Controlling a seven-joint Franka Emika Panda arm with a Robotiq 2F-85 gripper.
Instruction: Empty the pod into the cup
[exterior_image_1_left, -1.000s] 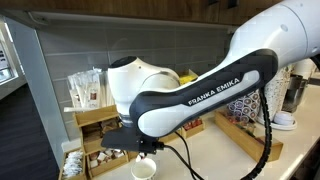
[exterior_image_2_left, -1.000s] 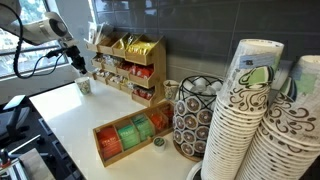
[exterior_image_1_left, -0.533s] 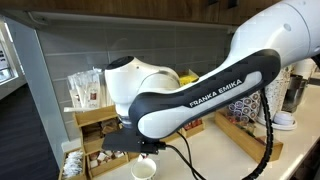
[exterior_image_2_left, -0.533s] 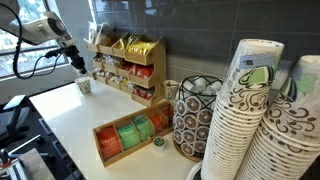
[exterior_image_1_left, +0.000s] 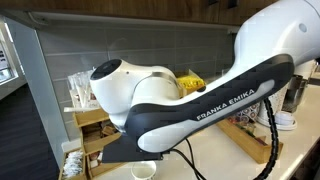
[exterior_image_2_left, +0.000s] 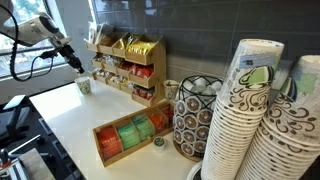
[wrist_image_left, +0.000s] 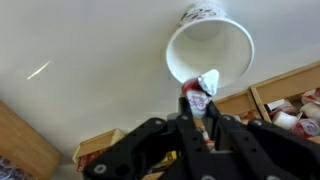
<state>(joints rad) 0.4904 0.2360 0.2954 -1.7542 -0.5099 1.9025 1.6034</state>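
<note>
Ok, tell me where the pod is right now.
In the wrist view the pod is clamped in the pincer at mid-frame, against the lower edge of the white cup rim.

The surface (exterior_image_2_left: 62, 112) is a white counter along a grey tiled wall. The cup (exterior_image_2_left: 84, 87) stands upright on it at the far end, just beside a tiered wooden rack (exterior_image_2_left: 128, 68) of sachets. Nearer, a low wooden tray (exterior_image_2_left: 125, 136) of green and orange packets lies near a wire basket (exterior_image_2_left: 193, 120) and stacked patterned paper cups (exterior_image_2_left: 250, 110).
</note>
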